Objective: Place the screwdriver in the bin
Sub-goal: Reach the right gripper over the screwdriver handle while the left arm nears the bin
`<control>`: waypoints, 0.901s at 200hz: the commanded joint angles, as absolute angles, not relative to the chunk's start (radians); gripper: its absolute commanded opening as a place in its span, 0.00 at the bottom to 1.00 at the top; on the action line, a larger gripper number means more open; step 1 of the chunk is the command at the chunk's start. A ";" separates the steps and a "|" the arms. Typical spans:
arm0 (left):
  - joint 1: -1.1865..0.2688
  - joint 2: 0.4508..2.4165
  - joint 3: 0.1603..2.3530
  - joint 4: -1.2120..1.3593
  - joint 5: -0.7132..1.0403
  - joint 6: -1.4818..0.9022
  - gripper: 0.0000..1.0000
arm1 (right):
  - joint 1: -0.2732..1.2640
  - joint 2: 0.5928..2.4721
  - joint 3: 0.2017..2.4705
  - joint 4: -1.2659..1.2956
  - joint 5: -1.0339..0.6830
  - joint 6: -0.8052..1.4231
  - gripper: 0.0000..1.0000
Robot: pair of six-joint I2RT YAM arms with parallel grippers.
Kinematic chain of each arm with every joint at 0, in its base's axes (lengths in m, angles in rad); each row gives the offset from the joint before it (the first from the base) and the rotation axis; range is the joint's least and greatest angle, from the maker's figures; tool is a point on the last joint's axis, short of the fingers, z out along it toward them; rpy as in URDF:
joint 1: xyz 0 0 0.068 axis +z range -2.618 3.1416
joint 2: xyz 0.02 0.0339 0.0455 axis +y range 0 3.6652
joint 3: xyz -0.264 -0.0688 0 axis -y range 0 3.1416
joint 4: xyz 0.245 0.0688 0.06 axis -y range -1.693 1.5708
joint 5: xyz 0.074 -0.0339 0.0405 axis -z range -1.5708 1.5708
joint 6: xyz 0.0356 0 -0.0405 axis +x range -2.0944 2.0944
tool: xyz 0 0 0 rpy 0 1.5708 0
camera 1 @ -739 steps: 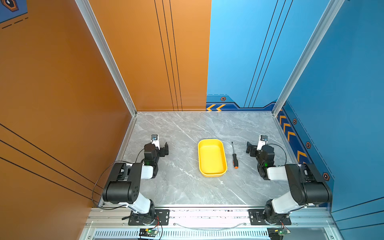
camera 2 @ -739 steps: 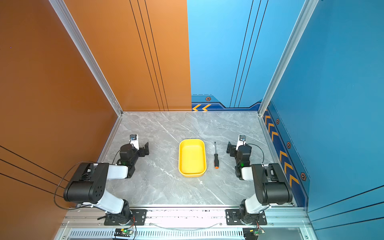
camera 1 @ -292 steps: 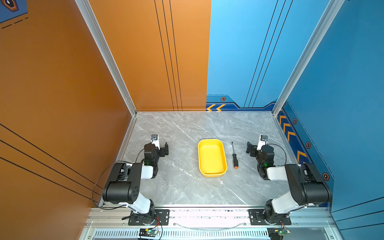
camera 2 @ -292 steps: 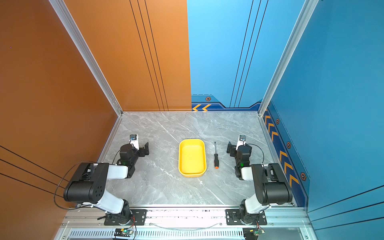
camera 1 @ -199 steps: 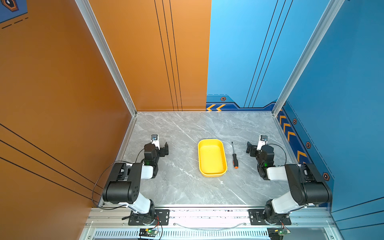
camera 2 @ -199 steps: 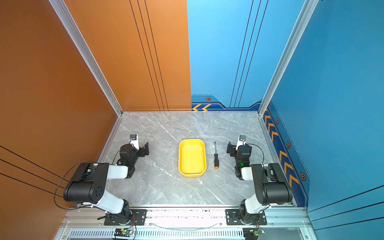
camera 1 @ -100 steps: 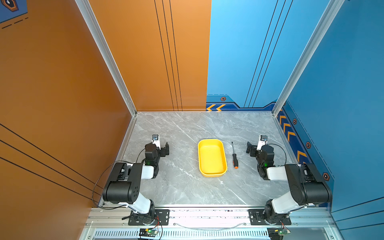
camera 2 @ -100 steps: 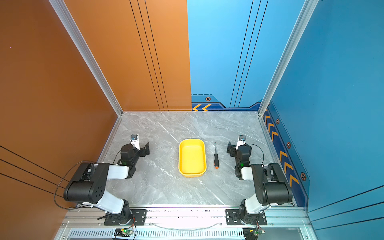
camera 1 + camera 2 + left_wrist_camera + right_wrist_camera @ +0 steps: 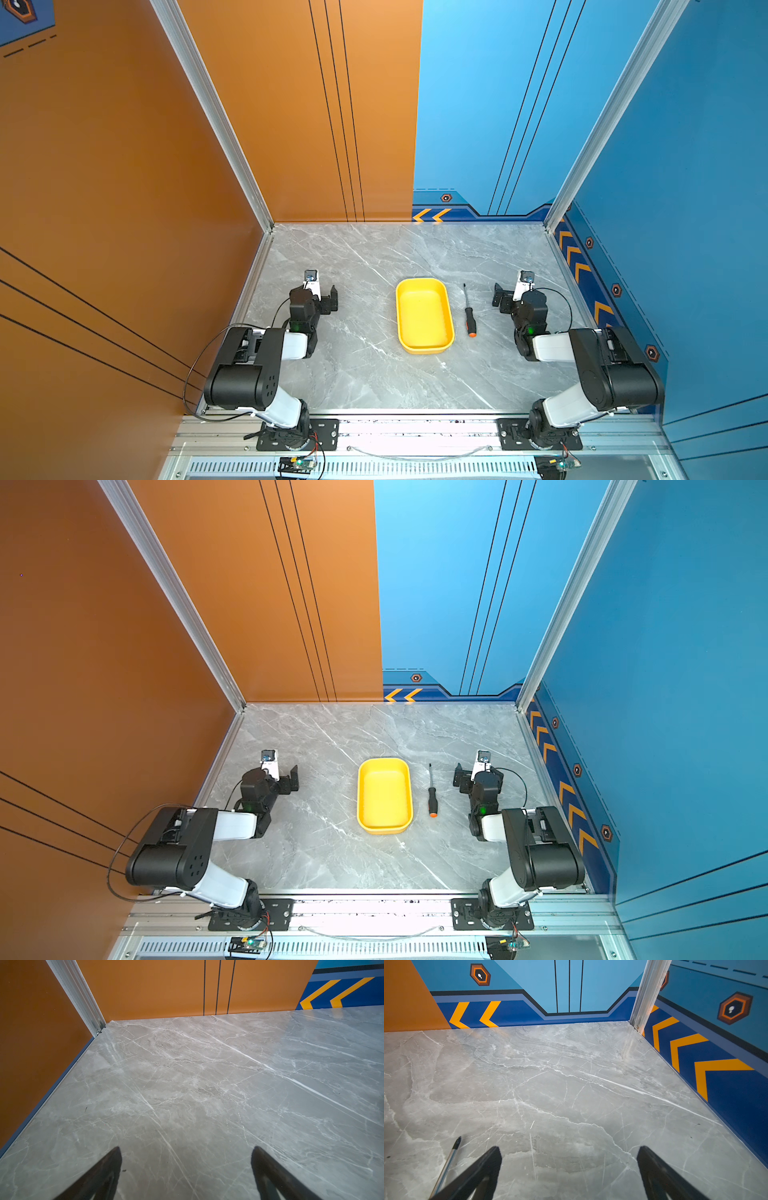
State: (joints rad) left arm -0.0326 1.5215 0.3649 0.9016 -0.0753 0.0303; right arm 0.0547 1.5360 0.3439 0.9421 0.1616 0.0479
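— Beside the bin (image 9: 424,348), on its right, the screwdriver (image 9: 468,309) lies flat on the counter (image 9: 374,374). There is a narrow gap between the two. Its tip points away from the robot and its orange cap toward it. Nothing is lifted yet.
— Which arm takes it?
— The right one, I'd say. The right gripper (image 9: 500,298) sits near the shaft with its jaws spread wide and nothing between them. The left gripper (image 9: 330,300) is likewise wide and empty, well off on the bin's other side.
— Where to grab?
— On the black handle, I'd judge, with the jaws across it. The shaft is thin and would likely slip. Come down square, close low, lift over the low rim, and let go inside.
— And the surface?
— Grey marble look, smooth and glossy, so a nudge could send the tool rolling. Around it stand orange walls (image 9: 124,166) on the left, blue walls (image 9: 685,166) on the right, and yellow arrows (image 9: 432,215) along their foot.
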 commanded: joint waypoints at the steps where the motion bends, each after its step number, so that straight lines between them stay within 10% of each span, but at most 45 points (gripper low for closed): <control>1: -0.042 1.458 0.338 0.917 -0.083 0.047 0.98 | 0.067 1.454 0.331 0.911 0.177 0.028 1.00; 76: -0.192 1.142 0.376 0.627 -0.088 0.092 0.98 | 0.109 1.046 0.545 0.085 -0.040 0.184 1.00; 180: -0.365 1.204 0.474 0.377 0.108 -0.343 0.98 | 0.329 1.249 0.650 -0.212 -0.147 0.390 0.93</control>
